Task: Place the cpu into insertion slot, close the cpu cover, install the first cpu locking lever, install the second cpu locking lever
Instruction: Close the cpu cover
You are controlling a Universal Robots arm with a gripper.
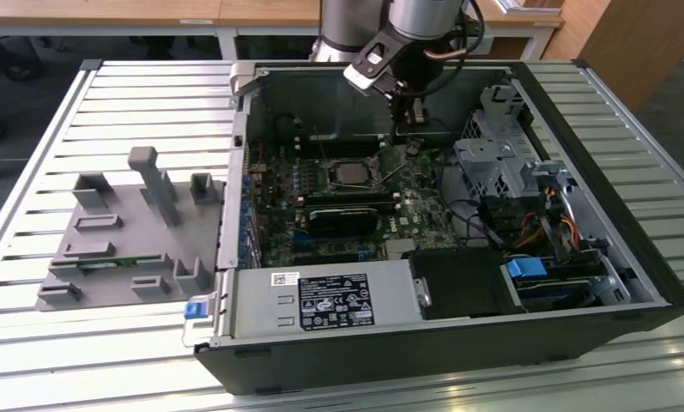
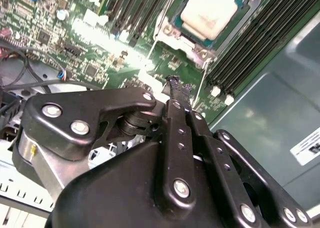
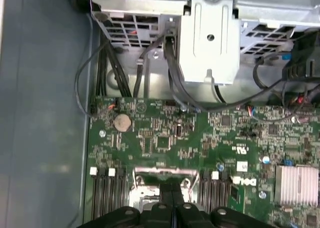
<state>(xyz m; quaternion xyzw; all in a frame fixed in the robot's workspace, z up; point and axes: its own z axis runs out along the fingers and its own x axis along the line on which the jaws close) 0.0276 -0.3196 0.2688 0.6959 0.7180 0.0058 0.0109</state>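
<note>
Slatted desk [image 1: 124,94] carries an open computer case [image 1: 433,360], with a grey fixture [image 1: 112,232] on the exterior view's left. Inside the case lies the green circuit board [image 3: 165,138]. The gripper [image 1: 415,127] hangs over the board near the case's rear wall. Both wrist views show its jaws pressed together with nothing between them. The second wrist view gives the cpu [image 2: 212,10] plainly, its pale top seated in the insertion slot [image 2: 192,47], near the jaws but apart from them. The first wrist view shows a silvery frame, probably the cpu cover [image 3: 165,174].
</note>
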